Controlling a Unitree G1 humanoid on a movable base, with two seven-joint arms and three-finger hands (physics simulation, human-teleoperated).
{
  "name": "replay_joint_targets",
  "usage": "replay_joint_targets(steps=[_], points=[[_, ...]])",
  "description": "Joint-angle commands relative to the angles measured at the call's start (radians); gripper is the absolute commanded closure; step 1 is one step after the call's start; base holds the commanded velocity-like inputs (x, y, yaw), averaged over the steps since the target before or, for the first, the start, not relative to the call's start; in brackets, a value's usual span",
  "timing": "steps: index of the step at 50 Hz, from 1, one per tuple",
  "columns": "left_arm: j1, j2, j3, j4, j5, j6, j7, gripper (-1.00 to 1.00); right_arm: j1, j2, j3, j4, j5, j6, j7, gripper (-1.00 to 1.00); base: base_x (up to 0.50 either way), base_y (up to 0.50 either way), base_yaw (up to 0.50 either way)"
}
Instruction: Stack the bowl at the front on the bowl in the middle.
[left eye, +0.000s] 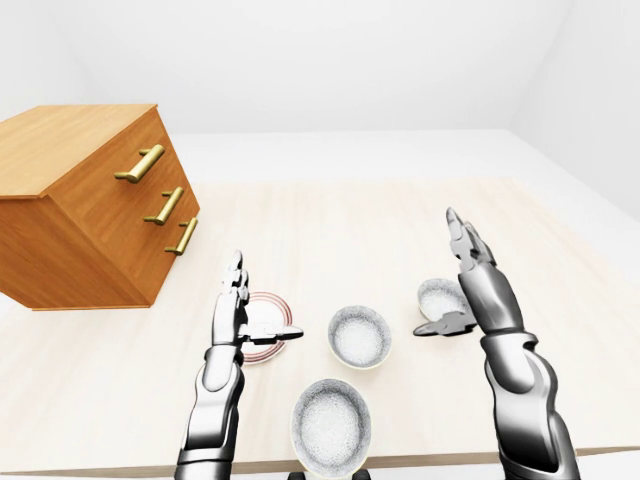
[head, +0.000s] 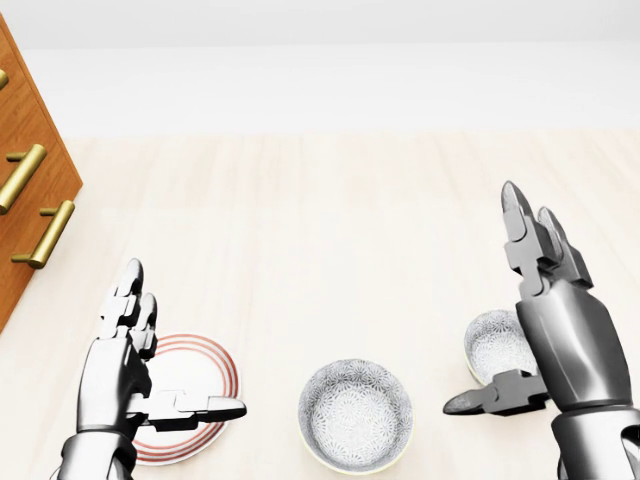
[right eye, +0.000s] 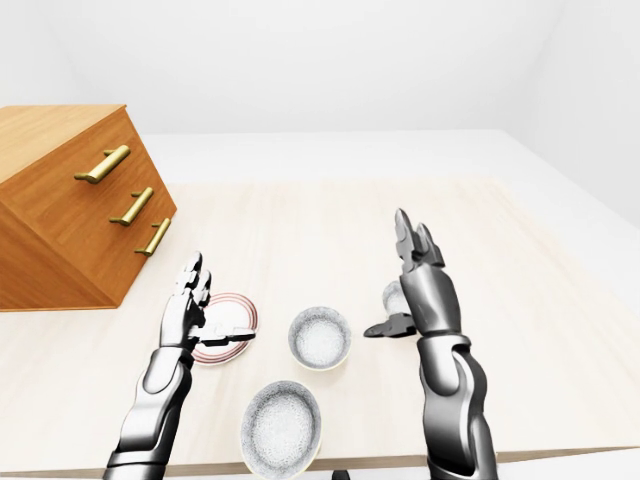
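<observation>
Three speckled grey bowls stand on the pale wooden table (left eye: 330, 215). The bowl at the bottom of the left-eye view (left eye: 331, 425) lies near the table's edge. The middle bowl (left eye: 360, 336) sits above it, between my two hands. A third bowl (left eye: 441, 298) is to its right, partly hidden by my right hand (left eye: 437, 275), which is raised above it, fingers spread, open and holding nothing. My left hand (left eye: 262, 300) is open above a red-ringed plate (left eye: 262, 328), its thumb pointing right. The head view shows the middle bowl (head: 355, 415), but the bottom bowl lies outside it.
A wooden chest of drawers (left eye: 90, 220) with brass handles stands on the table at the left. The table's near edge (left eye: 420, 462) runs along the bottom of the left-eye view. White floor and walls lie beyond the table.
</observation>
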Motion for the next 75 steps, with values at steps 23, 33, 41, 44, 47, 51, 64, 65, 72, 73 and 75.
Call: replay_joint_targets(steps=[23,33,41,44,47,51,64,65,72,73,75], points=[[-0.005,0.002,0.004,0.024,-0.001,-0.017,0.004,-1.00,0.225,0.070,-0.071,-0.002,-0.668,-0.165,-0.029,-1.00,0.00,0.00,0.00],[-0.001,0.001,0.003,0.011,0.000,-0.003,0.006,-1.00,0.192,0.039,-0.020,0.118,-0.709,-0.147,-0.124,-1.00,0.00,0.00,0.00],[-0.004,0.002,0.004,0.019,-0.001,-0.006,0.005,-1.00,0.149,0.003,0.010,0.215,-0.729,-0.122,-0.217,-1.00,0.00,0.00,0.00],[-0.003,0.002,0.004,0.011,-0.001,0.001,0.005,-1.00,0.135,-0.001,0.017,0.246,-0.724,-0.115,-0.258,-1.00,0.00,0.00,0.00],[-0.005,0.002,0.004,0.015,-0.001,-0.001,0.005,-1.00,0.126,-0.012,0.017,0.262,-0.732,-0.104,-0.281,-1.00,0.00,0.00,0.00],[-0.006,0.002,0.005,0.022,-0.002,-0.005,0.005,-1.00,0.122,-0.018,0.017,0.277,-0.740,-0.091,-0.309,-1.00,0.00,0.00,0.00],[-0.003,0.001,0.005,0.009,-0.008,0.011,0.005,-1.00,0.076,-0.047,-0.014,0.329,-0.719,-0.073,-0.344,-1.00,0.00,0.00,0.00],[-0.004,0.001,0.006,0.011,-0.009,0.010,0.006,-1.00,0.073,-0.049,-0.015,0.334,-0.718,-0.073,-0.346,-1.00,0.00,0.00,0.00],[-0.006,0.002,0.006,0.017,-0.011,0.009,0.007,-1.00,0.042,-0.063,-0.007,0.413,-0.690,-0.076,-0.375,-1.00,0.00,0.00,0.00],[-0.007,0.002,0.006,0.020,-0.010,0.006,0.007,-1.00,0.038,-0.062,-0.005,0.420,-0.685,-0.076,-0.376,-1.00,0.00,0.00,0.00],[-0.011,0.003,0.008,0.032,-0.011,-0.002,0.007,-1.00,0.026,-0.067,-0.003,0.449,-0.675,-0.076,-0.387,-1.00,0.00,0.00,0.00]])
